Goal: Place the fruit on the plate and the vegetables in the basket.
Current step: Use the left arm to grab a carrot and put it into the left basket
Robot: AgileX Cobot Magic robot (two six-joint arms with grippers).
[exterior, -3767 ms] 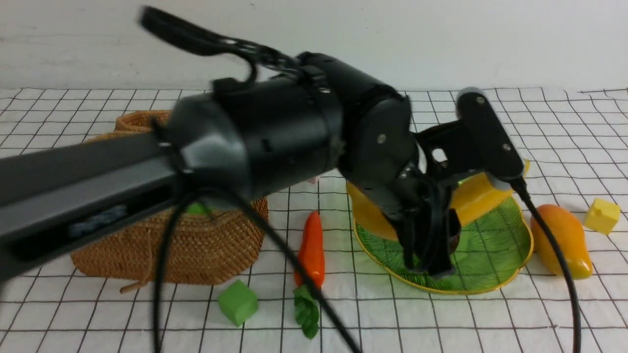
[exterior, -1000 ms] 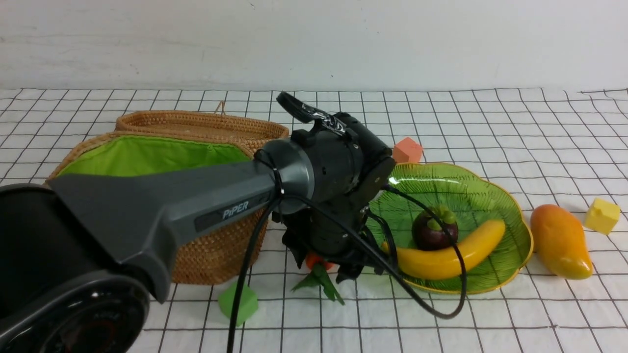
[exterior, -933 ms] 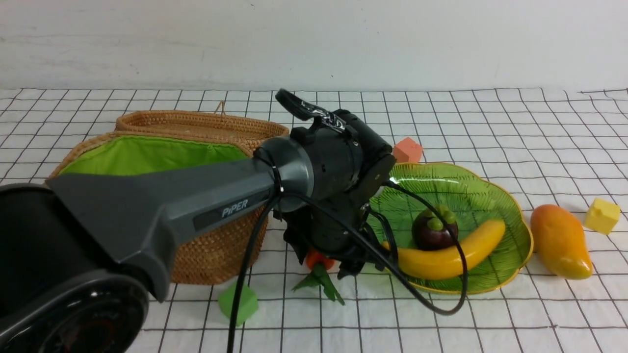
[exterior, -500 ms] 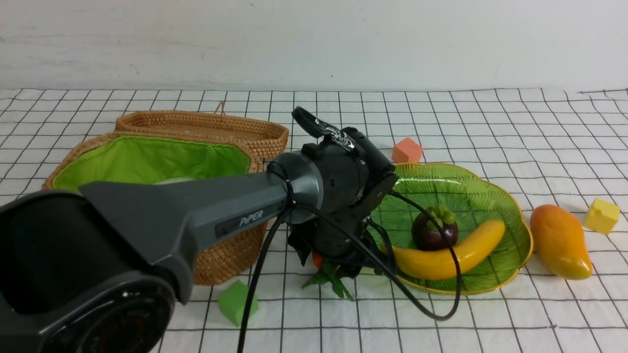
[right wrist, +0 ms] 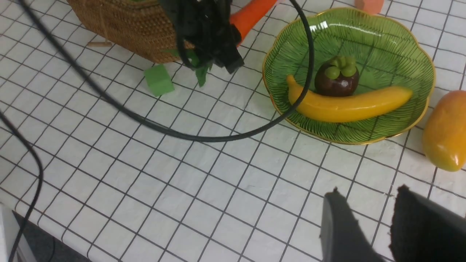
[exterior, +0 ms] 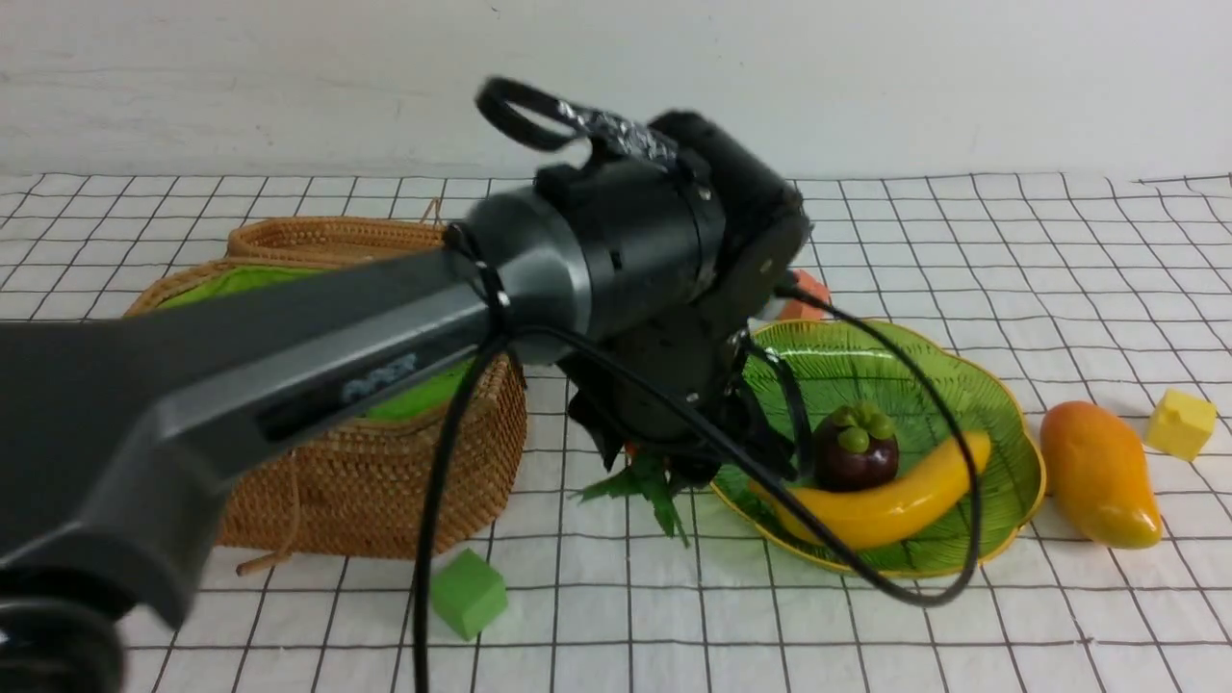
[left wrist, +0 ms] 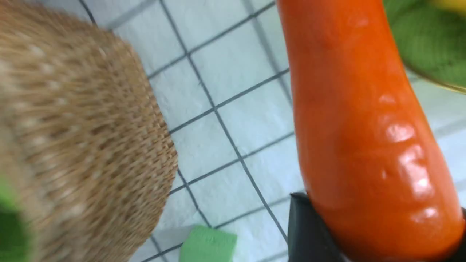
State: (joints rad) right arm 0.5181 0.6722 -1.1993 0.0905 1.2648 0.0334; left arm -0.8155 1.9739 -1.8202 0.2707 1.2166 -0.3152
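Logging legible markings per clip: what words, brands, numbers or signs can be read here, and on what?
Pale lettering on the left arm's grey link: motion-blurred, unreadable.
No text on the brown wicker basket, green glass plate, orange toy carrot or checked cloth.

Looks like a robot lab: checked tablecloth (exterior: 1059, 626), bare white wall (exterior: 289, 77).

Left arm (exterior: 289, 356): grey link running from lower left to frame centre in the front view; black wrist (exterior: 674, 221) bent downward.
Left gripper (exterior: 659, 460): below the wrist, pointing down, jaws clamped on a carrot (left wrist: 364, 127).
Right gripper (right wrist: 369, 194): lower right of its wrist view, two dark fingers (right wrist: 342, 229) slightly apart, nothing between them.
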